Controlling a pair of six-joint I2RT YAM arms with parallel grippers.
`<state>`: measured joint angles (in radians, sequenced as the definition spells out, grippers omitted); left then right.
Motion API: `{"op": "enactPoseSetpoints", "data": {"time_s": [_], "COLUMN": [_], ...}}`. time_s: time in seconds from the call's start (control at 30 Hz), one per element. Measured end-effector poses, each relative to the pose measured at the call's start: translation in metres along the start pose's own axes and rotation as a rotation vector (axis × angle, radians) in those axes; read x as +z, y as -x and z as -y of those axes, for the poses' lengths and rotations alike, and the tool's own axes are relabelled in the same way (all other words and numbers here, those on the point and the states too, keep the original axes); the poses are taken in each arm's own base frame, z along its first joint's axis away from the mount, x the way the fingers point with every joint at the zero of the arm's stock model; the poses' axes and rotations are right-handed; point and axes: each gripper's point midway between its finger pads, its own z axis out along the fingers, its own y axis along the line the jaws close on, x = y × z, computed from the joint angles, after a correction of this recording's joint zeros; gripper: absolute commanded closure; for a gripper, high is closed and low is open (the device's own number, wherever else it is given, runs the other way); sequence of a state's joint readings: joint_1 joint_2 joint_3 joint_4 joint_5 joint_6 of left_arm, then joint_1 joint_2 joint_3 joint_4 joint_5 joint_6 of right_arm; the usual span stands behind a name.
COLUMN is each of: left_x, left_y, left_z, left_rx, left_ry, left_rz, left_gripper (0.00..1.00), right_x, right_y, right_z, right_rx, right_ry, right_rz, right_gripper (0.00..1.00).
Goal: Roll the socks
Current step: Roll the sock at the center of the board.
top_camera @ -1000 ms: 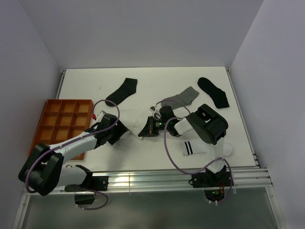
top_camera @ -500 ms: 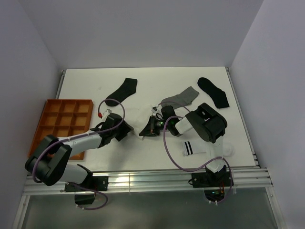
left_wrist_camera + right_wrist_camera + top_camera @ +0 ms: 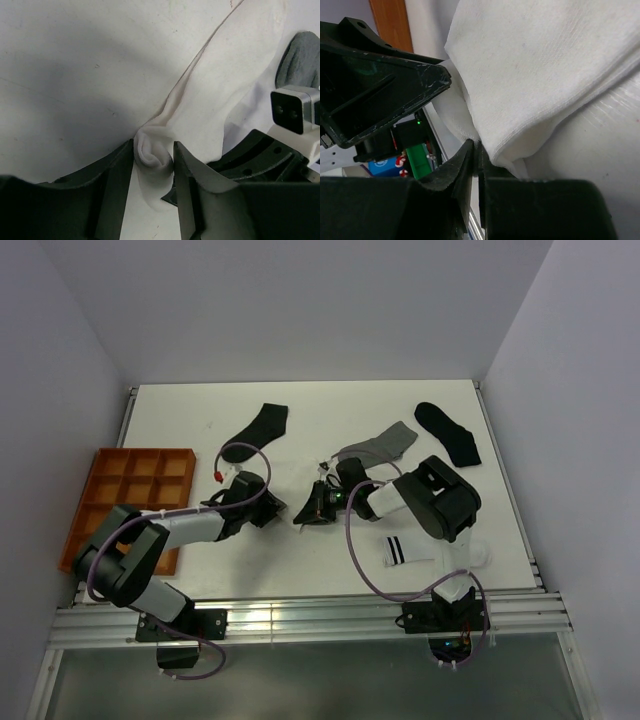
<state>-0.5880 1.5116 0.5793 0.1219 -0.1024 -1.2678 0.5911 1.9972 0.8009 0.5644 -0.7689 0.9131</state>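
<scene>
A plain white sock (image 3: 225, 95) lies stretched between my two grippers near the table's middle. Its bunched end (image 3: 152, 152) sits between the left gripper (image 3: 153, 150) fingers, which press on it from both sides. The right gripper (image 3: 477, 145) has its jaws almost together, pinching the other edge of the white sock (image 3: 545, 75). In the top view the left gripper (image 3: 280, 508) and right gripper (image 3: 306, 510) nearly meet. A grey sock (image 3: 385, 443) lies flat behind them. A white sock with black stripes (image 3: 420, 550) lies front right.
An orange compartment tray (image 3: 125, 500) sits at the left edge. Two black socks (image 3: 258, 430) (image 3: 448, 432) lie flat toward the back. The right arm's bulky elbow (image 3: 435, 498) hangs over the striped sock.
The left gripper has slid right to the right gripper and narrowed its jaws onto the sock's bunched end. The right gripper has stayed in place.
</scene>
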Motion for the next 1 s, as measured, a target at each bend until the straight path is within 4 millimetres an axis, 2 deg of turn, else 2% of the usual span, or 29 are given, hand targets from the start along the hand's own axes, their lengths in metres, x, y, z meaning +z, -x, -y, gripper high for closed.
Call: {"op": "enactPoseSetpoints", "data": {"time_s": [0.13, 0.17, 0.27, 0.47, 0.6, 0.8, 0.9, 1.0], "left_x": [0.005, 0.006, 0.011, 0.015, 0.016, 0.015, 0.015, 0.015], "left_y": [-0.002, -0.002, -0.003, -0.005, -0.005, -0.006, -0.006, -0.006], "left_z": [0.000, 0.002, 0.004, 0.009, 0.010, 0.010, 0.010, 0.010], "left_rx": [-0.005, -0.005, -0.001, 0.021, 0.045, 0.086, 0.104, 0.114], "left_ry": [0.014, 0.014, 0.023, 0.052, 0.073, 0.098, 0.110, 0.120], "left_rz": [-0.007, -0.008, -0.014, -0.030, -0.039, -0.051, -0.057, -0.061], "left_gripper": [0.62, 0.66, 0.74, 0.80, 0.81, 0.81, 0.81, 0.81], "right_x": [-0.003, -0.004, -0.007, -0.015, -0.021, -0.020, -0.015, -0.012], "right_y": [0.003, 0.004, 0.006, 0.010, 0.014, 0.012, 0.003, 0.002], "right_z": [0.002, 0.002, 0.003, -0.005, -0.017, -0.047, -0.050, -0.041], "right_rx": [-0.021, -0.027, -0.045, -0.184, -0.350, -0.663, -0.773, -0.835], "right_ry": [-0.042, -0.053, -0.083, -0.167, -0.248, -0.348, -0.393, -0.453], "right_rz": [0.010, 0.014, 0.023, 0.080, 0.155, 0.271, 0.280, 0.282], "right_gripper": [0.82, 0.75, 0.64, 0.55, 0.54, 0.53, 0.54, 0.55]}}
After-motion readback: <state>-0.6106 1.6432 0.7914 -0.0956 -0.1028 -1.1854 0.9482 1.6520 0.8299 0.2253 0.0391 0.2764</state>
